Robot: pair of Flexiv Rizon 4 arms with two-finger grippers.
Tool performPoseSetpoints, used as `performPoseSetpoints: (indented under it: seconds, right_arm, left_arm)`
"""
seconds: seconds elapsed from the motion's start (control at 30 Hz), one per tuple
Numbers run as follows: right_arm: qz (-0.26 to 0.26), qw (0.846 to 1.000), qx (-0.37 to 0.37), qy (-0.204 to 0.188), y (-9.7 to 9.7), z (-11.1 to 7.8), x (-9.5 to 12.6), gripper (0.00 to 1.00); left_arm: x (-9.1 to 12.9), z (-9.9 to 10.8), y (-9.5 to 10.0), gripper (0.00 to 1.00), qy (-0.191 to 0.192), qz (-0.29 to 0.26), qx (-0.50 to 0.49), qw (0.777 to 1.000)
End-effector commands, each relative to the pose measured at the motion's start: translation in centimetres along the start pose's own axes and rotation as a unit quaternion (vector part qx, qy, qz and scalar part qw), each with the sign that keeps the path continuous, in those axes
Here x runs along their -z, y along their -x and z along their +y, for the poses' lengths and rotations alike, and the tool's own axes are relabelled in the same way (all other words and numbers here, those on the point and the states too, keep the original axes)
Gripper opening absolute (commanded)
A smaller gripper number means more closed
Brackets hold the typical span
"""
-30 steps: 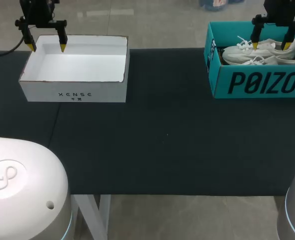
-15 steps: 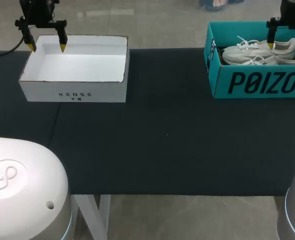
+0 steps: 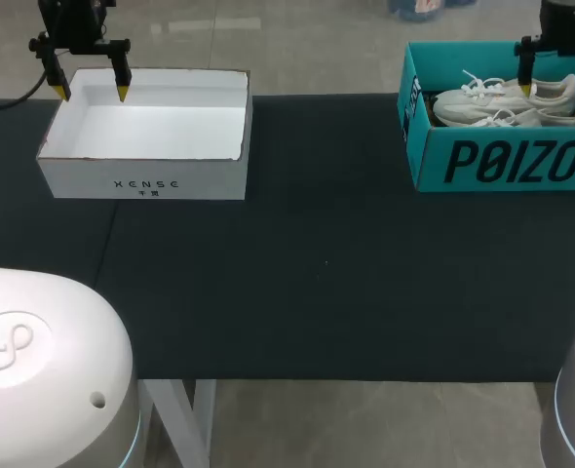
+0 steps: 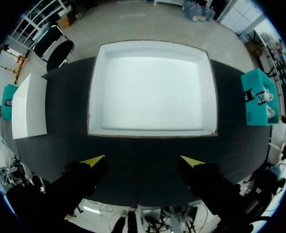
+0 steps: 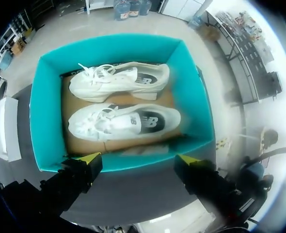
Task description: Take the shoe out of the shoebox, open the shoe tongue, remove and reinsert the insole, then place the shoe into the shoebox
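Far right on black table: teal shoebox, open-topped, right end cut off at the head view's edge. Inside, sitting on their soles with toes to the left: far shoe and near shoe. Near shoe partly hidden behind the box's near wall from the head camera. Both seen whole from the right wrist, side by side on the brown cardboard floor. Tongues and insoles hard to make out under the laces.

Hanging above the shoebox: right gripper, fingers spread wide, nothing between them, apart from both shoes. From the head camera only one yellow tip plainly seen, the other lost at the edge.

Far left: left gripper over the far rim of white box, fingers likewise wide apart, gripping nothing. White box well apart from the shoebox, with bare black cloth between.
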State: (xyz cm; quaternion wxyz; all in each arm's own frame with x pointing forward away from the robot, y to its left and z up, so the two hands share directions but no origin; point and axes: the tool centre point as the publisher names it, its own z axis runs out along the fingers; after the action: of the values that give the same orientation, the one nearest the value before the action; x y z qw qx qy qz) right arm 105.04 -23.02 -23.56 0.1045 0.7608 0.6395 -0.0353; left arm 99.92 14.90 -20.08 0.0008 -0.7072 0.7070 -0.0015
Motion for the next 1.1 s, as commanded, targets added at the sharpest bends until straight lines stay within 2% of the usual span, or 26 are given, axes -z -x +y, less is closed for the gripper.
performPoseSetpoints:
  seconds: [0.03, 0.13, 0.2, 0.27, 0.4, 0.43, 0.63, 0.87, 1.1]
  right_arm:
    - [0.011, 0.999, 0.036, 0.011, 1.3, 1.2, -1.9, 1.00]
    - [0.033, 0.998, 0.054, -0.013, 2.3, 2.1, -3.0, 1.00]
    - [0.026, 0.999, 0.046, -0.004, 3.1, 2.8, -4.0, 1.00]
    - [0.028, 0.999, 0.036, -0.029, 3.8, 3.5, -5.0, 1.00]
    - [0.011, 1.000, 0.013, -0.021, 4.8, 4.6, -6.6, 1.00]
    - [0.019, 0.999, 0.010, -0.030, 5.0, 4.9, -6.9, 1.00]
    - [0.027, 0.999, -0.004, -0.024, 5.5, 6.2, -9.1, 1.00]
    - [0.024, 0.999, -0.015, -0.025, 6.4, 6.8, -11.4, 1.00]
    - [0.037, 0.999, -0.009, -0.020, 7.1, 6.1, -12.4, 1.00]
  left_arm:
    - [0.0, 0.0, 0.0, 1.00, 0.000, 0.000, 0.000, 1.000]
    - [0.0, 0.0, 0.0, 1.00, 0.000, 0.000, 0.000, 1.000]
    - [0.0, 0.0, 0.0, 1.00, 0.000, 0.000, 0.000, 1.000]
    - [0.0, 0.0, 0.0, 1.00, 0.000, 0.000, 0.000, 1.000]
    - [0.0, 0.0, 0.0, 1.00, 0.000, 0.000, 0.000, 1.000]
    - [0.0, 0.0, 0.0, 1.00, 0.000, 0.000, 0.000, 1.000]
    - [0.0, 0.0, 0.0, 1.00, 0.000, 0.000, 0.000, 1.000]
    - [0.0, 0.0, 0.0, 1.00, 0.000, 0.000, 0.000, 1.000]
    - [0.0, 0.0, 0.0, 1.00, 0.000, 0.000, 0.000, 1.000]
